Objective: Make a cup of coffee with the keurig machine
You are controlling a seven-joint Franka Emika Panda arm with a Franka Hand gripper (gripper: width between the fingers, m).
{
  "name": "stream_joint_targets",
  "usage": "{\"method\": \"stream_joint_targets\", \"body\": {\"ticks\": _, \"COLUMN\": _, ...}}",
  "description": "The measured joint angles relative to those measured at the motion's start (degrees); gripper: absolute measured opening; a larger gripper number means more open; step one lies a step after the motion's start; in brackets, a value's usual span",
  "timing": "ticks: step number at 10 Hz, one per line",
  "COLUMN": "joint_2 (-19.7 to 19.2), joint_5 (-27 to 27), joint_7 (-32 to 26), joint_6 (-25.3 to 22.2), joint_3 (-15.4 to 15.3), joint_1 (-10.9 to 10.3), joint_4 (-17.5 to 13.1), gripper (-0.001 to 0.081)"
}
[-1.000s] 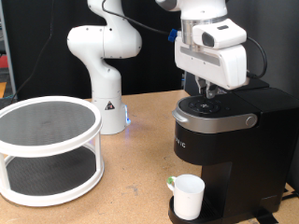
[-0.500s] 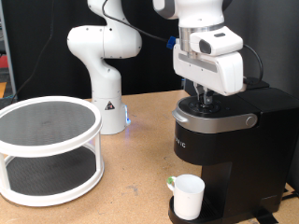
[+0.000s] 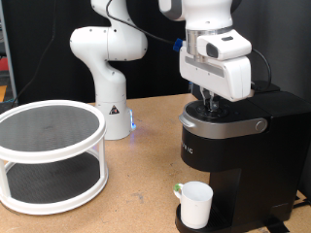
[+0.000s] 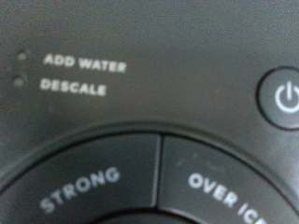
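Observation:
The black keurig machine [image 3: 233,146] stands at the exterior view's right. The white cup [image 3: 196,204] sits on its drip tray under the spout. My gripper [image 3: 213,104] hangs directly over the machine's round button panel [image 3: 219,114], its dark fingers reaching down to the top surface. The wrist view is filled by that panel at very close range: the labels ADD WATER [image 4: 84,63], DESCALE [image 4: 73,86], STRONG [image 4: 79,188], part of OVER ICE and the power button [image 4: 286,98]. No fingers show in the wrist view.
A white two-tier round rack [image 3: 51,155] with dark mesh shelves stands at the exterior view's left. The white robot base [image 3: 109,68] rises behind it on the wooden table [image 3: 136,194]. A blue light glows beside the base.
The gripper has come down and shifted slightly to the exterior view's left over the button panel during the first half second. Since then it has moved slightly further left and a touch lower.

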State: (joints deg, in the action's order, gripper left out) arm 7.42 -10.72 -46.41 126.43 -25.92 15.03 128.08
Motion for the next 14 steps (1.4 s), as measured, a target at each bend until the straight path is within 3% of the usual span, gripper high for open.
{"method": "stream_joint_targets", "body": {"ticks": 4, "joint_2": -2.29, "joint_5": 1.92, "joint_7": 3.32, "joint_6": -5.07, "joint_3": 0.01, "joint_1": 0.17, "joint_4": -3.16, "gripper": 0.0005}}
{"method": "stream_joint_targets", "body": {"ticks": 11, "joint_2": -12.04, "joint_5": 1.75, "joint_7": 6.03, "joint_6": -23.22, "joint_3": 1.2, "joint_1": 0.89, "joint_4": -16.12, "gripper": 0.0005}}
{"method": "stream_joint_targets", "body": {"ticks": 14, "joint_2": -13.17, "joint_5": 2.01, "joint_7": 6.04, "joint_6": -24.84, "joint_3": 1.2, "joint_1": 0.88, "joint_4": -17.53, "gripper": 0.0005}}
